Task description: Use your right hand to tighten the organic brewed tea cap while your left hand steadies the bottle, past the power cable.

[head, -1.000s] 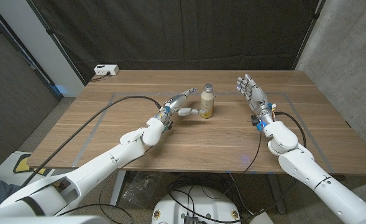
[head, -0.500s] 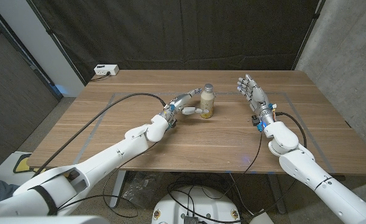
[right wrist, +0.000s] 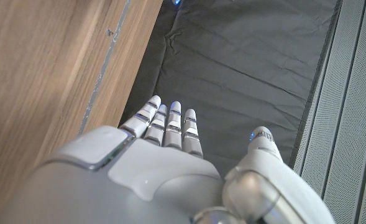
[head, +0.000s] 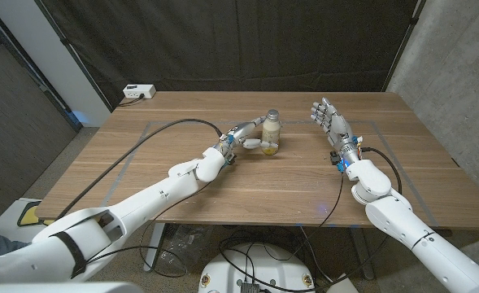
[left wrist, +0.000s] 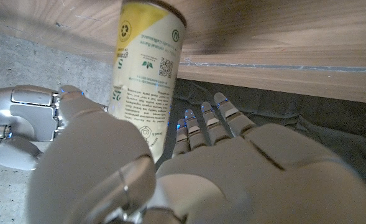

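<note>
The left arm (head: 141, 207) reaches in from the near left corner across the wooden table (head: 223, 195), a black cable (head: 133, 159) running along it. Its left hand (head: 243, 138) sits against the left side of the tea bottle (head: 271, 134); from the head view one finger runs across the bottle's lower front and others lie behind it. In the left wrist view the left hand (left wrist: 170, 174) has the thumb to one side of the tea bottle (left wrist: 146, 81) and the fingers (left wrist: 202, 124) stretched out on the other, so whether it truly grips the bottle cannot be told.

The bottle stands upright near the table's middle, pale with a yellowish label, its cap (head: 272, 114) on top.

To the right, well apart from the bottle, the right hand (head: 328, 120) is raised with its fingers spread and nothing in it; the right wrist view shows the right hand (right wrist: 164, 162) with its fingers extended.

At the far left corner lies a white power strip (head: 138, 92).
</note>
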{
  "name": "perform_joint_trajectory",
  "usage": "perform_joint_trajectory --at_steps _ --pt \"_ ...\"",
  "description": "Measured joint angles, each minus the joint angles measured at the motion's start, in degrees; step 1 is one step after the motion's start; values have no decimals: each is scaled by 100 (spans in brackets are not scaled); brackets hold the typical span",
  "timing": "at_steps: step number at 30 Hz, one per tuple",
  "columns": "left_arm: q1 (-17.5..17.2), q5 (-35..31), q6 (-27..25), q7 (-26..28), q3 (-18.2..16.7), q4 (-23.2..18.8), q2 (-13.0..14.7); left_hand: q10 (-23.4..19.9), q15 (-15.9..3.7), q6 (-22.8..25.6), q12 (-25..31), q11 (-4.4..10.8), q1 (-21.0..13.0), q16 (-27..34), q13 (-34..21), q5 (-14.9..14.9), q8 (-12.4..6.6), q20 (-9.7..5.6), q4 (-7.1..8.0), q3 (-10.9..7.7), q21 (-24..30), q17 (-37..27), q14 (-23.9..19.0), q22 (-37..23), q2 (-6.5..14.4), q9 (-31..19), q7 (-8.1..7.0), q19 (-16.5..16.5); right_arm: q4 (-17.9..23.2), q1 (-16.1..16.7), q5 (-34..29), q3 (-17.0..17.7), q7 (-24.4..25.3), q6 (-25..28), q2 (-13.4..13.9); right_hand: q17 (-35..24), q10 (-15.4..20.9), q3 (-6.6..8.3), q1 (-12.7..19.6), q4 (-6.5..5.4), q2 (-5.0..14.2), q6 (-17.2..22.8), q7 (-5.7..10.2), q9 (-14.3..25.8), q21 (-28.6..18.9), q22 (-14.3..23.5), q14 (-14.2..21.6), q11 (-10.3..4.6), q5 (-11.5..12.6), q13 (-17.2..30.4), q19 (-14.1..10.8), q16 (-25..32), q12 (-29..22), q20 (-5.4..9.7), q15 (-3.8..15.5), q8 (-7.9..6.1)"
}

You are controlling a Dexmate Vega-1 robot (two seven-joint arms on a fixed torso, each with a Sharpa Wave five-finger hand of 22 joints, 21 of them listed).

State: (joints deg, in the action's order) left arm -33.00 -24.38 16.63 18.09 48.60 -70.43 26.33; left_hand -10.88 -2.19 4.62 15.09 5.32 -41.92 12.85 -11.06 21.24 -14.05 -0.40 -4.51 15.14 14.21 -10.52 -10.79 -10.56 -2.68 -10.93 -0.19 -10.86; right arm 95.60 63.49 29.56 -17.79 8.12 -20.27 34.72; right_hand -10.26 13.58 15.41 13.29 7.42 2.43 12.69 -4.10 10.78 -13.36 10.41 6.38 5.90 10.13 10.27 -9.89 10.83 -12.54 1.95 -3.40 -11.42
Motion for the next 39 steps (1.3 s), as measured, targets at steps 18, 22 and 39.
perform_joint_trajectory --at_steps 18,22,39 --pt "343 170 250 -230 208 520 -276 -332 -6 320 0 89 -373 0 0 43 -55 30 -111 -111 -1 14 -337 0 252 0 -10 -194 -216 -46 86 9 -82 -185 -109 0 52 0 0 0 0 63 -1 0 1 0 62 -9 0 30 -73 0 -44 -11 1 0" --pt "399 188 296 -239 244 620 -336 -494 -7 507 0 164 -553 0 0 43 -81 -13 -152 -201 -1 14 -481 18 342 0 -88 -237 -252 -57 117 9 -114 -218 -122 0 52 0 0 0 0 63 -1 0 1 0 62 -9 0 30 -73 0 -44 -11 1 0" --pt "352 772 722 78 90 1117 -669 -3058 -162 2990 109 481 -1743 157 2 -751 -654 -247 -332 -778 403 41 -2989 1 957 2 -491 -2130 -316 -114 176 7 -201 -218 -111 0 51 -16 0 17 0 62 -1 -1 4 14 62 -9 0 29 -72 0 -44 -11 1 0"
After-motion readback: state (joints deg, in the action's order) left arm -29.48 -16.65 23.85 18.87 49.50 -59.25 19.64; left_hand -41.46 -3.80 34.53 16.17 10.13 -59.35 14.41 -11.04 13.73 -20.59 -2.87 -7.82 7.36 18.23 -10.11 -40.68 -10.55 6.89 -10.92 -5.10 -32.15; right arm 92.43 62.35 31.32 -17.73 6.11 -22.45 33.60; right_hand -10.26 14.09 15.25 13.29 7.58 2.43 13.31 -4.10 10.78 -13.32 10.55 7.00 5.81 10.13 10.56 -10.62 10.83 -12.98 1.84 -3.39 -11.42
